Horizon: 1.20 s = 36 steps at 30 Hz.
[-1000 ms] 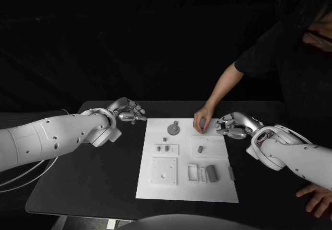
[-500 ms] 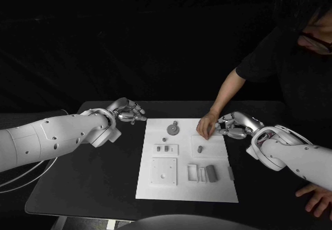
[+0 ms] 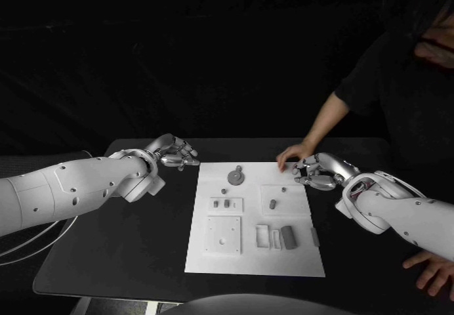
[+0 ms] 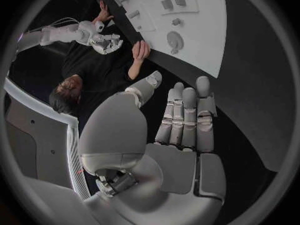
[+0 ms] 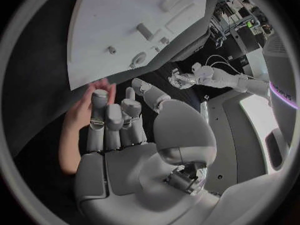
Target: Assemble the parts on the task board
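Both hands wait off the task board (image 3: 213,259), one at each side of its far end. Robot's left hand (image 3: 173,152) hovers over the black desk (image 3: 113,249) just beside the board's far-left corner, fingers straight and apart with nothing in them, as the left wrist view (image 4: 181,120) confirms. Robot's right hand (image 3: 317,172) hangs near the far-right corner, likewise holding nothing, its fingers extended and loosely spread (image 5: 115,122). I judge they stand clear because a person's hand (image 3: 291,156) is at the far edge, just beyond the board, close to the right hand; assembly looks not yet begun.

On the board, the grey parts lie loose or sit in raised white fixtures. A round disc-shaped part (image 3: 237,176) rests near the far edge. A small block (image 3: 273,204) sits on a square plate toward the right edge. Two small pieces (image 3: 222,203) lie in a shallow tray nearer the left edge, and a longer dark block (image 3: 288,237) stands beside narrow white holders toward the near-right corner. A larger square plate (image 3: 224,234) near the left edge is empty, with only small holes in it.
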Tool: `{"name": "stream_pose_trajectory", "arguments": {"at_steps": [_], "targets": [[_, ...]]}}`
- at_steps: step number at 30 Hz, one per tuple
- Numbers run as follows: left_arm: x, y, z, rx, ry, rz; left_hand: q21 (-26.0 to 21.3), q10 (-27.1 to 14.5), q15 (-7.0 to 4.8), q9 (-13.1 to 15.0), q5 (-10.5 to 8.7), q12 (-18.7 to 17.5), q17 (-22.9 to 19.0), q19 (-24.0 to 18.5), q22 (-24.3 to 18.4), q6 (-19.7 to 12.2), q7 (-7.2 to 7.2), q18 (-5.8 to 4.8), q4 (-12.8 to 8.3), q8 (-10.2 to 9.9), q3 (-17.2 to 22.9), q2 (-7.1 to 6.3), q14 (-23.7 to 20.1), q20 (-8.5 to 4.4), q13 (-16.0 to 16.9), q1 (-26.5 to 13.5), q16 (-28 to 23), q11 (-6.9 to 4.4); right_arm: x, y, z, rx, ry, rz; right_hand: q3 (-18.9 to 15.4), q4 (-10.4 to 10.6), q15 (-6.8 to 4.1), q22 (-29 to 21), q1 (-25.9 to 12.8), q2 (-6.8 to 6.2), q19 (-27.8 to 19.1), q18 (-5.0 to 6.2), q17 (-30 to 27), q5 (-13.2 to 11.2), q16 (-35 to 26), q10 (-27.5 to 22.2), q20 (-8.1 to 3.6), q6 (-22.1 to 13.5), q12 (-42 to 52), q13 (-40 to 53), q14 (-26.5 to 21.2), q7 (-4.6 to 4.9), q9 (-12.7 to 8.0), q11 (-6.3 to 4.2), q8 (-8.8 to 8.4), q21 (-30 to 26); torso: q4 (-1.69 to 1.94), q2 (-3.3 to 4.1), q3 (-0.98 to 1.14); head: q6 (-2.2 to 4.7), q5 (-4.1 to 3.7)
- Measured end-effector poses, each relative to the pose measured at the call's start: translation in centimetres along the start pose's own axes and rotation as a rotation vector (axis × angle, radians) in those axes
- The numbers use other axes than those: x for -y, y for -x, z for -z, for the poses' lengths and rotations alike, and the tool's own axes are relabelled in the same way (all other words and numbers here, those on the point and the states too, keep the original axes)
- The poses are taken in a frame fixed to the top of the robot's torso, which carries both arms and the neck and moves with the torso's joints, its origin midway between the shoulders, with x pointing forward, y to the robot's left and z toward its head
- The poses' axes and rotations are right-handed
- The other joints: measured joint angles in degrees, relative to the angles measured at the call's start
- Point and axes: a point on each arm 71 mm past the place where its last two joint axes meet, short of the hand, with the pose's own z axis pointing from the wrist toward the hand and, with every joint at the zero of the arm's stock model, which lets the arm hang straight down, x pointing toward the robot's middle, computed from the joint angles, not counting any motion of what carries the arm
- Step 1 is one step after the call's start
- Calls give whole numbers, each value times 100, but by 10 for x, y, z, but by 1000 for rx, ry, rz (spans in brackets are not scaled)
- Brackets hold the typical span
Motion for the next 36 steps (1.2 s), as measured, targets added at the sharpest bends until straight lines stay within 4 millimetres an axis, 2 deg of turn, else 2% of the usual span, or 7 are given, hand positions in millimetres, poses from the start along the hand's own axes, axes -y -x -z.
{"name": "stream_pose_trajectory", "arguments": {"at_steps": [11,16,25,28,36], "targets": [[0,0,0,-1,0,0,0,12,1,0,0,0,-3,0,0,6,-8,0,0,0,0,0,1,1,0,0,0,-17,0,-2,-2,-6,-4,6,-30,9,8,5,0,0,0,1,0,0,0,0,1,8,0,-4,7,-9,-1,0,0,0,4,0,-2,-3,-9],[0,0,0,-1,0,1,0,26,1,-1,0,-9,-3,0,0,7,-9,0,0,0,0,0,1,1,1,0,0,-2,1,-4,-6,-16,-15,29,-95,16,-7,5,-56,-56,-8,2,-1,-126,-28,0,9,-77,0,-15,-23,14,-23,0,-53,0,4,0,-4,-3,-10],[1,-1,0,-3,-4,3,-22,26,10,-1,0,-22,-8,9,0,5,-12,2,-16,0,-16,0,10,10,-6,0,0,-1,2,-12,-19,-36,-36,78,-95,16,46,4,-76,-136,-51,14,17,-160,-28,-114,50,-284,-23,-15,-110,58,-115,114,-214,-23,7,1,-2,12,-24],[2,-2,-1,-4,-6,4,-22,25,10,-1,0,-22,-8,9,0,-6,-5,3,-16,0,-16,0,10,10,-6,0,0,-1,4,-15,-21,-45,-44,90,-95,16,89,4,-99,-159,-51,15,17,-160,-27,-125,50,-305,-23,-9,-113,78,-135,125,-236,-35,9,1,-2,12,-29],[2,-1,-1,-4,-7,5,-22,23,11,-1,0,-22,-7,9,0,-12,-10,5,-16,-1,-16,0,11,11,-5,0,-22,1,4,-30,-21,-81,-41,115,-111,31,91,3,-121,-182,-52,15,23,-182,-27,-144,51,-328,-23,-6,-115,82,-152,144,-246,-46,10,2,-2,-2,-15]]}}
